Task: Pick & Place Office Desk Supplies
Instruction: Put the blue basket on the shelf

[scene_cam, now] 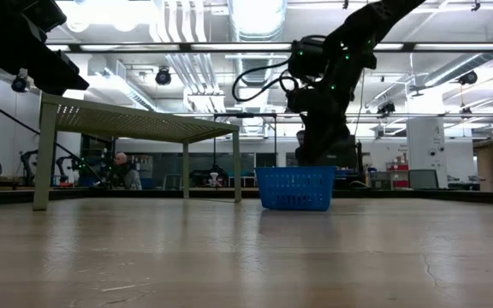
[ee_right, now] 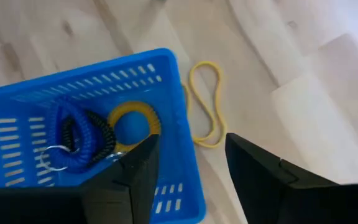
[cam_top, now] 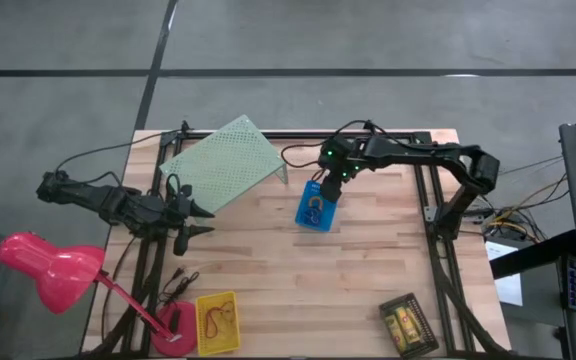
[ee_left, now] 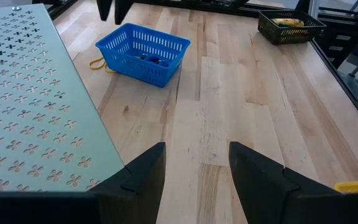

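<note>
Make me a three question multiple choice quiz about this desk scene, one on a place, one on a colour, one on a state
1. Where does the loose rubber band lie?
A. in the yellow bin
B. on the table beside the blue bin
C. on the green riser

2. What colour is the bin holding the yellow pieces?
A. black
B. red
C. white

3. The right end effector is
A. shut on a ring
B. open, empty
C. out of view

Answers: B, the band rests on wood against the blue wall; A, its mesh is dark; B, its fingers stand apart with nothing between them.

Grey floor [cam_top: 368, 35], bright ceiling lights [scene_cam: 255, 13]
</note>
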Robot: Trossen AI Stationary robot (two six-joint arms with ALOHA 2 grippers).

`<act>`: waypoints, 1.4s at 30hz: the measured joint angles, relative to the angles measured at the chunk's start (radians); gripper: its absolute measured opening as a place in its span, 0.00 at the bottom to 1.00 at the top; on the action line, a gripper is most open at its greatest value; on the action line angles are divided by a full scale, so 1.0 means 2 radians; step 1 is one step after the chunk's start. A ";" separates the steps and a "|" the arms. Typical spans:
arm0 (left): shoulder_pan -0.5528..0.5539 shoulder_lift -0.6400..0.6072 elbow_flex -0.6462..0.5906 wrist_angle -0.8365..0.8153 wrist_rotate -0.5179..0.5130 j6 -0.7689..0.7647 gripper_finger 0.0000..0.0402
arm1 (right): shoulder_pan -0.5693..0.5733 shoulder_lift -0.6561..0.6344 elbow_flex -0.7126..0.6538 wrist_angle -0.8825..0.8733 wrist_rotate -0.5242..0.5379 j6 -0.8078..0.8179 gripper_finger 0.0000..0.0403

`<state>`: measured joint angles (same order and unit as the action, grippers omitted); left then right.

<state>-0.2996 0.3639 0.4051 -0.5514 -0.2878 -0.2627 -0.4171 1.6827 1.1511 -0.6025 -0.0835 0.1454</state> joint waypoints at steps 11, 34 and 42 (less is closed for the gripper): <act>0.000 0.000 0.000 0.000 0.000 0.000 0.46 | 0.000 0.018 -0.004 0.004 -0.036 -0.028 0.41; 0.000 0.000 0.000 0.000 0.000 0.000 0.46 | 0.000 0.051 -0.023 0.030 -0.001 -0.062 0.11; 0.000 0.000 0.000 0.000 0.000 0.000 0.46 | 0.000 0.051 -0.023 0.030 0.004 -0.073 0.03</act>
<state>-0.2996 0.3641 0.4052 -0.5513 -0.2878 -0.2627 -0.4171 1.7844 1.1053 -0.5434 -0.0765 -0.0002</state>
